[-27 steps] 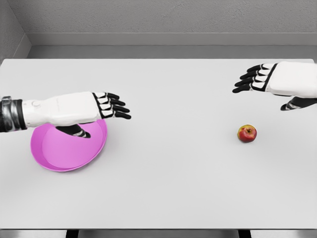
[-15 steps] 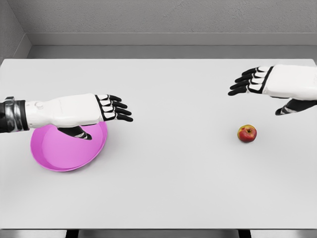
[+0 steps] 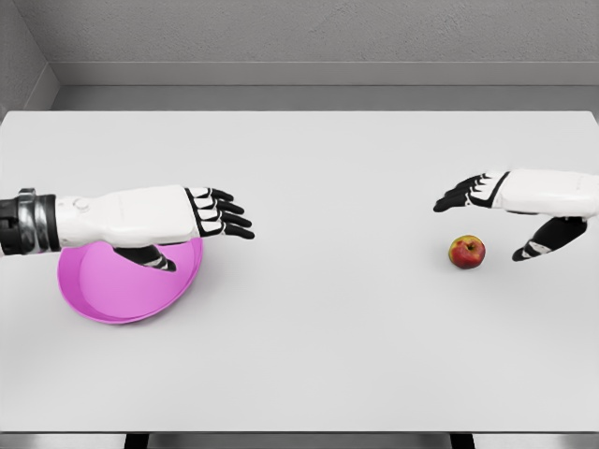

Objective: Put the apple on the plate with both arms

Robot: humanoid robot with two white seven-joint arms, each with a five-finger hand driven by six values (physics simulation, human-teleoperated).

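Note:
A small red and yellow apple lies on the white table at the right. My right hand is open just above and to the right of it, fingers reaching over its far side and thumb on its near right side, not touching it. A pink plate sits at the left. My left hand hovers open over the plate's far edge, fingers pointing right, holding nothing.
A grey wall runs behind the table's far edge. The table's front edge crosses the bottom of the view, with two dark legs showing below it.
My right hand has come down and toward the apple, tilting so that fingers and thumb bracket it. My left hand has drifted slightly right and down over the plate.

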